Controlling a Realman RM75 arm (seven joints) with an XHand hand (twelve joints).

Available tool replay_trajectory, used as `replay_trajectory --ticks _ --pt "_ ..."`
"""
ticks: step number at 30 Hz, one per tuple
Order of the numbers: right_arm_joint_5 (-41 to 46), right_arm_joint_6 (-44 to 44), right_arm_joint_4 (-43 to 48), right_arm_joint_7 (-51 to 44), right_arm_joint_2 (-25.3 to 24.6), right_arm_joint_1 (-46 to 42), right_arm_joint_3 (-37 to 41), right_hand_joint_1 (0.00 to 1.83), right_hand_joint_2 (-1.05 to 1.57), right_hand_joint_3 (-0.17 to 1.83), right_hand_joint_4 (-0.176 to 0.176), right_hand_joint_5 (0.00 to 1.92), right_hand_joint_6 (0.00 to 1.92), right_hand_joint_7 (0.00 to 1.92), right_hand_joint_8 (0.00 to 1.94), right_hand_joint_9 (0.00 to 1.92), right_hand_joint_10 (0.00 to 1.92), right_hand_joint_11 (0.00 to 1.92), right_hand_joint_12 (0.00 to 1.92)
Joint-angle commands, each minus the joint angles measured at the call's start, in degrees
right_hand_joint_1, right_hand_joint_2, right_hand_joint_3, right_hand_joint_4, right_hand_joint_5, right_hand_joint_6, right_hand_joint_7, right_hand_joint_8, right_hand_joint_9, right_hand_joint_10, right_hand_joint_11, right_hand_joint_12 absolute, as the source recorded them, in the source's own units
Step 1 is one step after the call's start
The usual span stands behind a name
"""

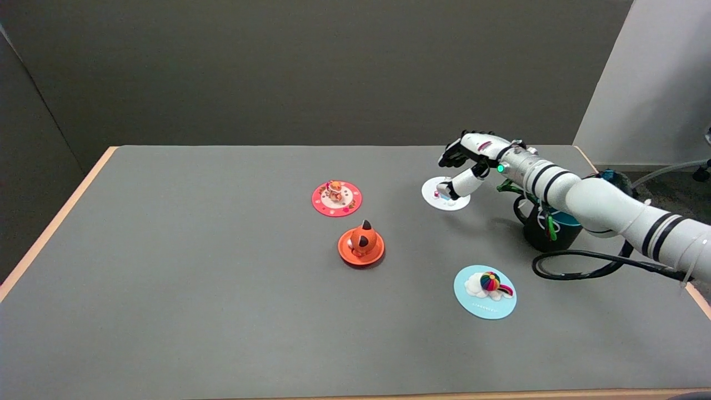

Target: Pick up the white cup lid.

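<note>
Closest to the camera was the light blue lid [485, 292] with the little rainbow and cloud on top, sitting flat on the grey surface [194, 289]. Using that one as my landmark: up and left of it was the orange lid [361, 246] with a fox-looking figure, and farther back-left again the pink lid [336, 198] with a tiny figure on it. Back and to the right of the blue lid stood a dark mug [547, 230] with a teal inside, half hidden behind my right arm. The white cup lid [445, 194] lay flat straight back from the blue lid, well apart from it. My right hand [472, 161] was over it, fingers [452, 155] spread and holding nothing, thumb angled down to the little knob on top of the lid, though I couldn't tell if it was actually touching.
</note>
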Motion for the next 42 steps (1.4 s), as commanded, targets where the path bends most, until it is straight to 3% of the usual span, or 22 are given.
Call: replay_trajectory --ticks 1,15,42 --pt "-11.02 -0.44 1.15 -0.85 -2.40 2.92 -3.13 0.76 0.44 0.97 -0.086 0.71 0.23 0.72 0.19 0.66 0.22 0.40 0.33" --pt "-11.65 -1.86 7.33 -0.29 -3.64 7.80 -6.11 0.74 0.44 1.00 -0.078 0.66 0.22 0.65 0.19 0.60 0.21 0.37 0.27" --pt "-7.65 -1.94 11.97 -0.21 -3.80 6.43 -6.79 0.74 0.46 1.01 -0.070 0.68 0.23 0.63 0.19 0.59 0.20 0.35 0.25"
